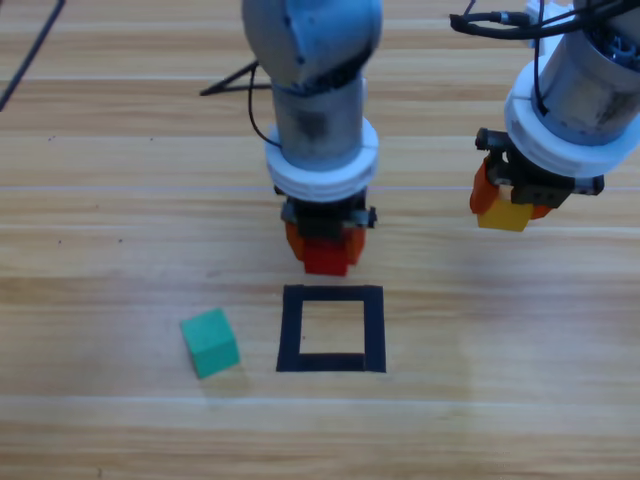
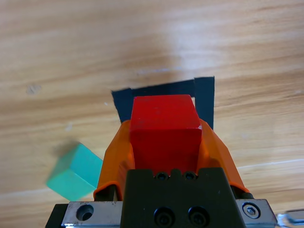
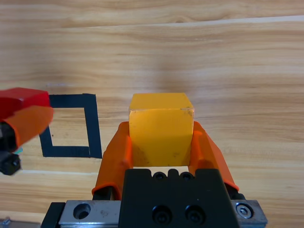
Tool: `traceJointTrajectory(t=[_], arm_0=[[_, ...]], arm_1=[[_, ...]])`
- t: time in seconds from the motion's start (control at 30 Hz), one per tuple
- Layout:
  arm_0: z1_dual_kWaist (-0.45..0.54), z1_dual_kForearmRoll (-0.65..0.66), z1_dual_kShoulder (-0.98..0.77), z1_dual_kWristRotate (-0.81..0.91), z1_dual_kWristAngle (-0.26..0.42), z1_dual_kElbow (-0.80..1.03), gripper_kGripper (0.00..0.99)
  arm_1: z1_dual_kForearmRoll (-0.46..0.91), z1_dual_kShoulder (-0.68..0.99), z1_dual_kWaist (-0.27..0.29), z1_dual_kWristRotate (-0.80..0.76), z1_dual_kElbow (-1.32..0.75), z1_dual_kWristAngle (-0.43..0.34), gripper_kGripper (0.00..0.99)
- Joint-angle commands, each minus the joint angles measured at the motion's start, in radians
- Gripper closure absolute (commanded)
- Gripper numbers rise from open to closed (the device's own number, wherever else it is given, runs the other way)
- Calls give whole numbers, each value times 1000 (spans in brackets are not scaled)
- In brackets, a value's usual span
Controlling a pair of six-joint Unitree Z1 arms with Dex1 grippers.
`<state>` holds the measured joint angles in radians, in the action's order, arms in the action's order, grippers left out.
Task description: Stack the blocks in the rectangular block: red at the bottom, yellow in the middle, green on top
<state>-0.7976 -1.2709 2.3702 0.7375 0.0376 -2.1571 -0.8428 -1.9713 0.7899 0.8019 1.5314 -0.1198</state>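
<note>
The left gripper [image 1: 326, 250] squeezes the red cube [image 1: 326, 256] near the tape rectangle [image 1: 331, 328]; it looks ready to go in first; the right gripper [image 1: 508, 208] grips the yellow cube [image 1: 504, 216], waiting.

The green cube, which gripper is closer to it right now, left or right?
Left. The left gripper, shut on the red cube, hangs up and right of the green cube; the right gripper, holding the yellow cube, is much farther right.

A robot test bench in a lab or workshop: two grey jointed arms with trailing black cables [image 1: 500, 20] hang over a bare pale wooden plank tabletop [image 1: 100, 200], where a black tape rectangle [image 1: 374, 330] marks a target spot.
</note>
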Motion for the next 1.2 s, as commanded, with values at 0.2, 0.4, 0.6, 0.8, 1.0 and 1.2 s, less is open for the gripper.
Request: traceJointTrajectory(t=[0.2,0.4,0.6,0.8,1.0,1.2], arm_0=[[-61,-10,-25,230,15,91,990],[-81,-1,-12,252,-2,91,990],[-87,4,-6,252,-8,95,990],[-87,28,0,252,-13,126,990],[-87,76,-3,247,-16,178,990],[-87,93,1,240,-21,184,990]], arm_1=[[-15,-23,-8,-20,-22,14,906],[-15,-24,-8,-20,-24,17,906],[-15,-27,-8,-20,-25,17,906],[-15,-29,-8,-21,-25,17,906],[-15,-34,-8,-21,-22,20,906],[-15,-38,-8,-21,-20,20,907]])
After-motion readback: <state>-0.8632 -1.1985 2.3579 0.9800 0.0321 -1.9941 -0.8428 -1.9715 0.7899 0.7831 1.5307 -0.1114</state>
